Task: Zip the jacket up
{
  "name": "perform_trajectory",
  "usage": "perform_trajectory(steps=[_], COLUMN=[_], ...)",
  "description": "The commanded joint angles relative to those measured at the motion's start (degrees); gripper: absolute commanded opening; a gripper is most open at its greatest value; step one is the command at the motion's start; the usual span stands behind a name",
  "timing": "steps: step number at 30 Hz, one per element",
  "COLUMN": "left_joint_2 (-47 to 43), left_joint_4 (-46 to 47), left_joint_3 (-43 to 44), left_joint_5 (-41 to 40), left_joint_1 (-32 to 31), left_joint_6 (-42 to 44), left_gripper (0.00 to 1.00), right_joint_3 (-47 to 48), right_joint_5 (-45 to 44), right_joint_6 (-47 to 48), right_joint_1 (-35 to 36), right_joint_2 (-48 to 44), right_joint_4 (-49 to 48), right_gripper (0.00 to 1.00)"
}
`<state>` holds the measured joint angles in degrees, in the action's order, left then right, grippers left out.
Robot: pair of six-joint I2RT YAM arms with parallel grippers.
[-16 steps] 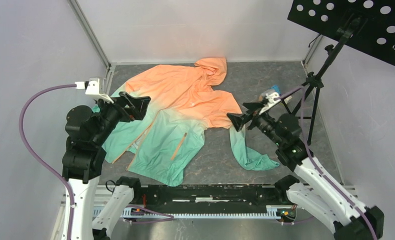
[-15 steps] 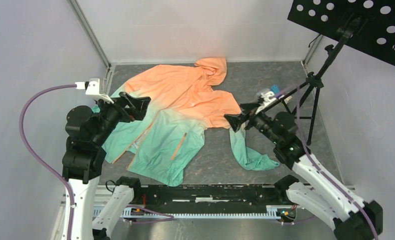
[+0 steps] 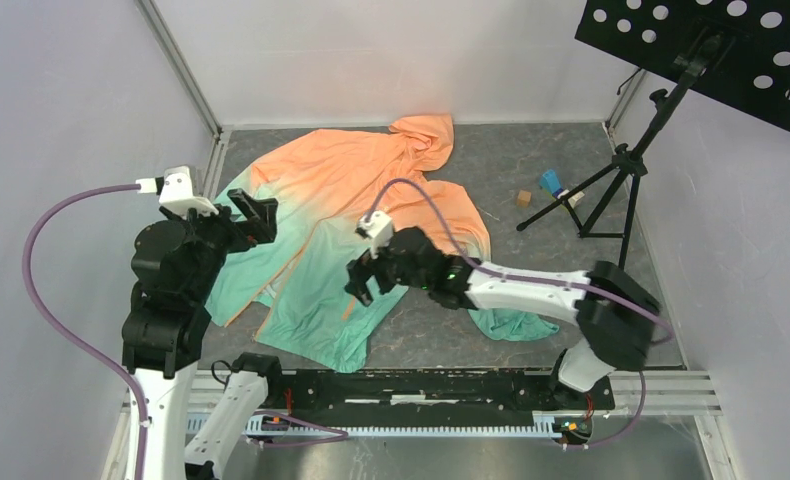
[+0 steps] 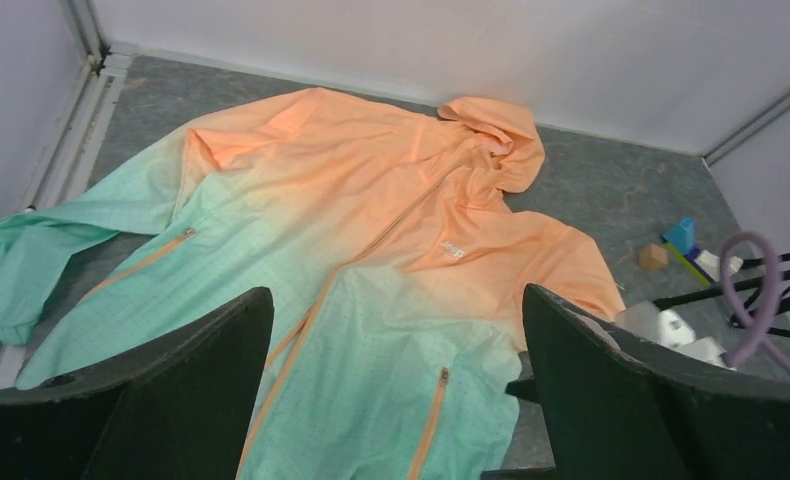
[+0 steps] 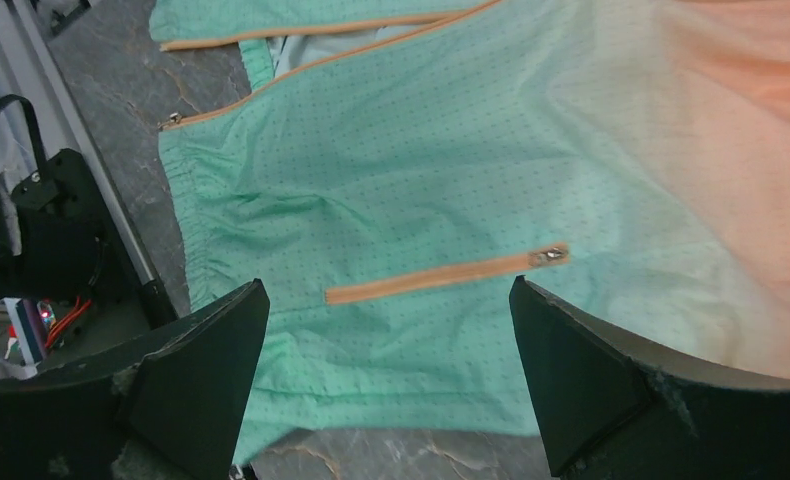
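Lying flat across the table [image 3: 531, 165]: jacket [image 3: 371, 200], hood pointing to 12 o'clock, mint hem to 6, front zipper [image 5: 311, 65] gaping at the hem. Hovering above the pocket zipper [image 5: 446, 272]: right gripper [image 3: 359, 290], jaws spread, gripping nothing. Hanging at 9 o'clock: left gripper [image 3: 261, 215], jaws parted, empty. Sitting at 2 o'clock: small blocks [image 3: 523, 198].

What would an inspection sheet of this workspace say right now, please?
Surface: grey mottled tabletop.
Job's things: thin hooded jacket, orange fading to mint green, spread flat; front parted at the hem.
Clutter: small tan block and blue block beside the black tripod stand.
End effectors: left end effector open, raised above the jacket; right end effector open over an orange pocket zipper.
Cables: a purple cable loops from each wrist.
Surroundings: white walls, black perforated panel.
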<state>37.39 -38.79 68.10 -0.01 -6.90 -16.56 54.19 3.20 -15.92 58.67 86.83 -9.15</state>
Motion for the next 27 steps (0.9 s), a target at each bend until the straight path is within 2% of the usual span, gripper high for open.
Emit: perform_trajectory(steps=[1,3,6,9,10,13,15,20,24,27], left_joint_2=[-1.2,-1.5,-2.1,-2.5,-2.5,-0.7,1.3,9.8,19.0,25.5], left_joint_4=[-1.8,-2.1,-2.4,-1.9,-1.5,-1.2,-0.7,2.0,2.2,5.2], left_joint_3=[-1.1,-1.5,-2.1,-3.4,-4.0,-5.6,-6.7,-9.1,-8.0,-8.2], left_joint_5=[-4.1,-1.3,2.8,4.3,4.6,5.4,6.0,7.0,3.4,5.9], left_joint_1=[-0.3,-0.3,-0.3,-0.3,-0.3,-0.3,-0.2,-0.1,1.1,3.4], left_joint_6=[2.0,0.7,-1.8,-3.8,-4.4,-6.1,-7.6,-11.3,-13.2,-14.2], left_gripper=[1.0,1.0,1.0,1.0,1.0,1.0,1.0,1.0,1.0,1.0], right_joint_3=[10.4,14.1,13.4,13.8,14.2,10.2,5.8,-2.5,-8.7,-12.1], right_joint_5=[-11.4,-14.4,-20.8,-24.7,-25.3,-24.9,-24.0,-23.3,-22.3,-19.8], right_joint_6=[-3.7,-6.8,-9.6,-8.6,-7.4,-3.1,-4.0,-6.7,-6.4,-5.4], right_joint_1=[5.2,5.9,6.8,6.6,6.5,6.1,5.1,1.3,-2.0,-5.5], right_joint_2=[10.6,15.3,18.8,22.2,22.9,22.7,21.3,18.6,15.9,14.7], right_joint_4=[2.2,6.1,4.6,5.1,5.6,2.2,-0.6,-1.8,-3.3,-5.1], right_gripper=[0.97,0.99,0.99,0.99,0.96,0.91,0.9,0.85,0.85,0.85])
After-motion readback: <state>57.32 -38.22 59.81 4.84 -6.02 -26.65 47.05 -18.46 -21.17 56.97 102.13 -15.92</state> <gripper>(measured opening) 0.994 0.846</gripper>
